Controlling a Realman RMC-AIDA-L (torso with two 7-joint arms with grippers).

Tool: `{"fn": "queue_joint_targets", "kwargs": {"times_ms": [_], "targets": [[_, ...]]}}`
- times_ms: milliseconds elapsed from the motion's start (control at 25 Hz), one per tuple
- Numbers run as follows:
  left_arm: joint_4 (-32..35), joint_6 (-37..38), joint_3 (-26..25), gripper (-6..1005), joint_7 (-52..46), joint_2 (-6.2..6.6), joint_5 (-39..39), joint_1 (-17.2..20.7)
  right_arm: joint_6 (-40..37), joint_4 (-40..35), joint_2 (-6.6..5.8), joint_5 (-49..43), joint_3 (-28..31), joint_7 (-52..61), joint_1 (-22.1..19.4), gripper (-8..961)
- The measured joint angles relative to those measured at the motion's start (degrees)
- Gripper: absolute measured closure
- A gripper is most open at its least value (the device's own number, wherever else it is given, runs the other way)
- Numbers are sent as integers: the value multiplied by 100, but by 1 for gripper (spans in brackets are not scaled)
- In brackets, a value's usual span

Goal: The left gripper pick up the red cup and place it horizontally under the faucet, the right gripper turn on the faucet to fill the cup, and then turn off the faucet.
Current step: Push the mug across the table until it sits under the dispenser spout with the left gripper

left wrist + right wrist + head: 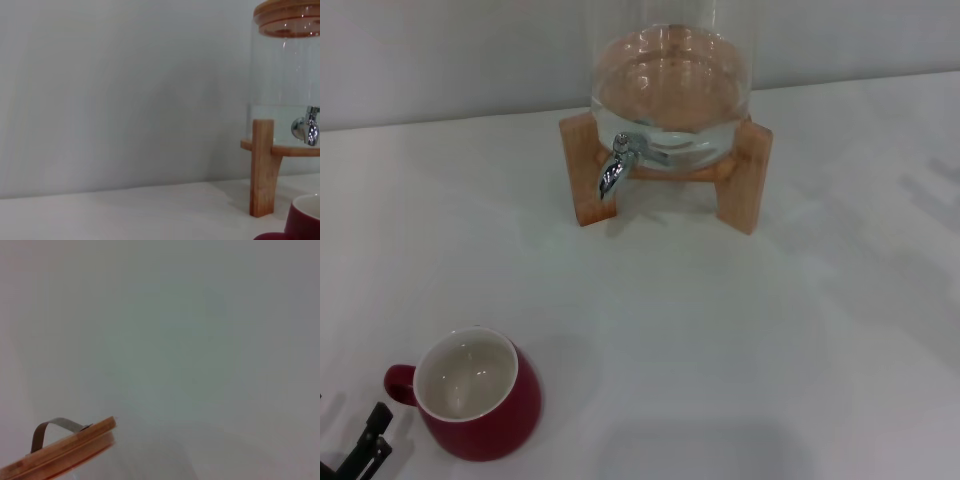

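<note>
Upright, red cup [480, 395], left tool [362, 445] just beside handle

In the head view we see only a tip of the left claw [365, 440] at the corner, its fingers unreadable. The glass dispenser [670, 85] is cut off above; the left wrist view crops the red cup [305, 220] and the faucet [307, 127].

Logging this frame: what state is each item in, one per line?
red cup: upright on the table, empty, handle toward the left gripper, not held.
left gripper: beside the cup handle, apart from it.
faucet: no water running, nothing under the spout.
glass dispenser: on its wooden stand, partly filled with water, wooden lid on.
right gripper: not in view.
</note>
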Motion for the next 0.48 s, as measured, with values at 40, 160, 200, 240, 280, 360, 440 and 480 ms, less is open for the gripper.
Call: {"fn": "queue_joint_targets", "kwargs": {"times_ms": [40,160,200,240,280,360,440,480], "targets": [[-2,19,0,158,-10,1,0,-13,0,2,0,1,1,0,1,294],[-4,131,0,158,-97,7,0,-63,1,10,0,3,6,0,2,294],[-4,131,0,158,-97,7,0,-63,1,14,0,3,7,0,2,294],[-5,206,0,158,-219,9,0,-121,1,17,0,3,7,0,2,294],[-5,226,0,158,-246,10,0,-138,3,20,0,3,8,0,0,294],[-5,305,0,158,-326,15,-1,-186,8,21,0,12,9,0,0,294],[-5,357,0,158,-382,21,-1,-232,14,23,0,18,9,0,-3,295],[-5,360,0,157,-399,22,-1,-246,16,23,0,19,9,0,-4,295]]}}
